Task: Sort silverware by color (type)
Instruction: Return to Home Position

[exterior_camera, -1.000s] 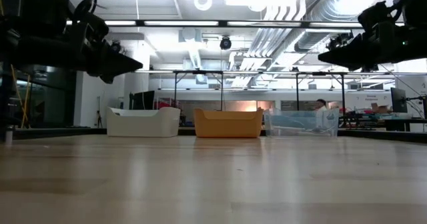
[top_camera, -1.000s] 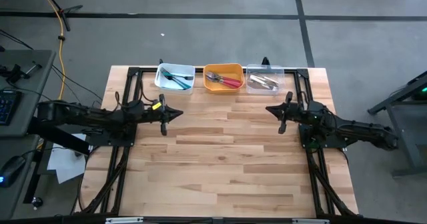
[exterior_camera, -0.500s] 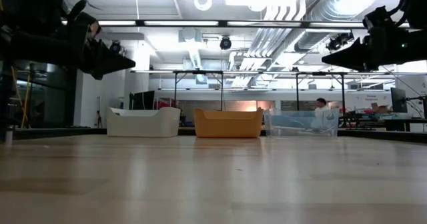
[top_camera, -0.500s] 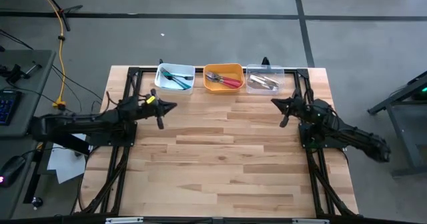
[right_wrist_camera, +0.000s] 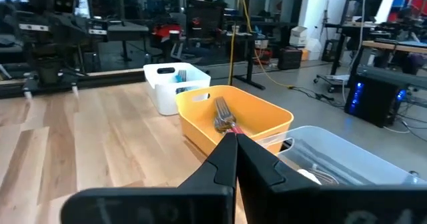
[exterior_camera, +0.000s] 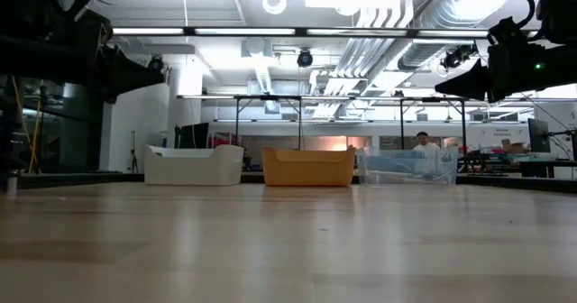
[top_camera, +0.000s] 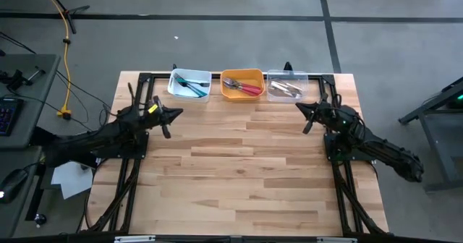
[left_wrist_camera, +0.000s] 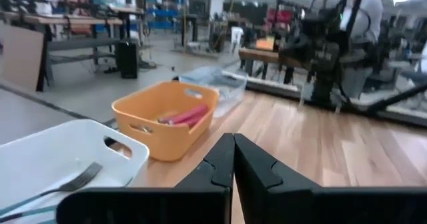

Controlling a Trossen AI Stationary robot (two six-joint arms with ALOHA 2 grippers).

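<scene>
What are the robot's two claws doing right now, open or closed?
The left dark two-finger gripper is closed, holding nothing.
The right dark two-finger gripper is closed too, holding nothing.

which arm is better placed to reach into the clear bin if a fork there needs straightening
Probably the right. The right gripper, shut, hovers close beside the clear bin, while the left gripper, also shut, sits by the white bin at the row's other end, with the orange bin between.
</scene>
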